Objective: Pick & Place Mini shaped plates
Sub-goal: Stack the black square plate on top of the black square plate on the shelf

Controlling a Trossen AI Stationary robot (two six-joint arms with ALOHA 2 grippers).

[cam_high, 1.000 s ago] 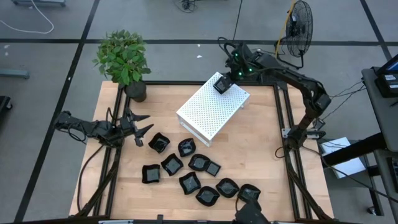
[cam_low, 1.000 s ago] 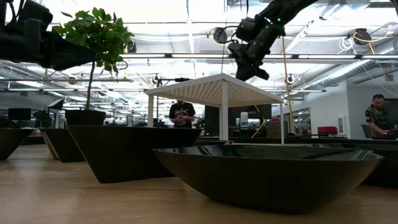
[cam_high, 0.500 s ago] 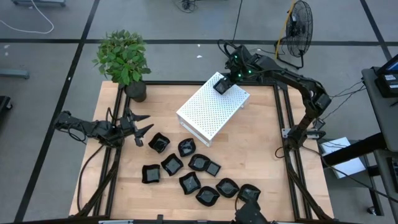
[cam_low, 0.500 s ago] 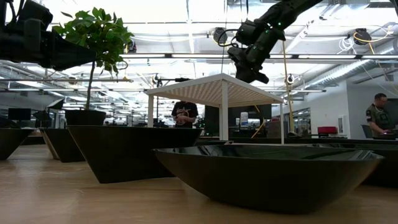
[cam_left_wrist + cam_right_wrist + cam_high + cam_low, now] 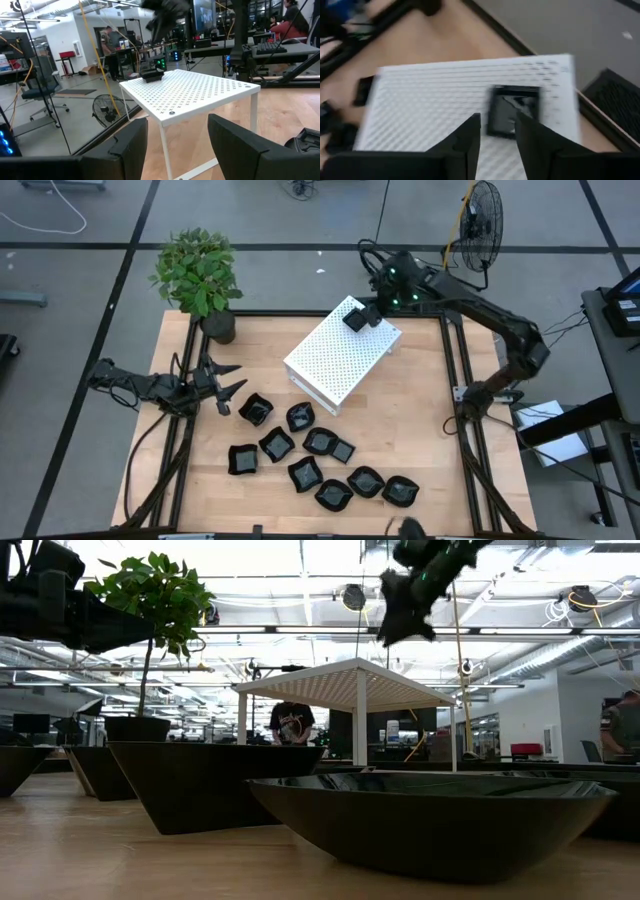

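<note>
One small square plate [image 5: 354, 318] sits on the white box [image 5: 340, 355]; both grippers [image 5: 372, 311] [image 5: 228, 380] released; ten plates [image 5: 318, 442] left on the table [image 5: 420, 430]

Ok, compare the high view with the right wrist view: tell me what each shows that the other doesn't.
Only the high view shows the potted plant, the waiting left gripper at the table's left edge, and the fan. Only the right wrist view shows the right gripper up close, open and empty above the box. Both show the white perforated box with one small square plate on top, plus plates on the table.
</note>
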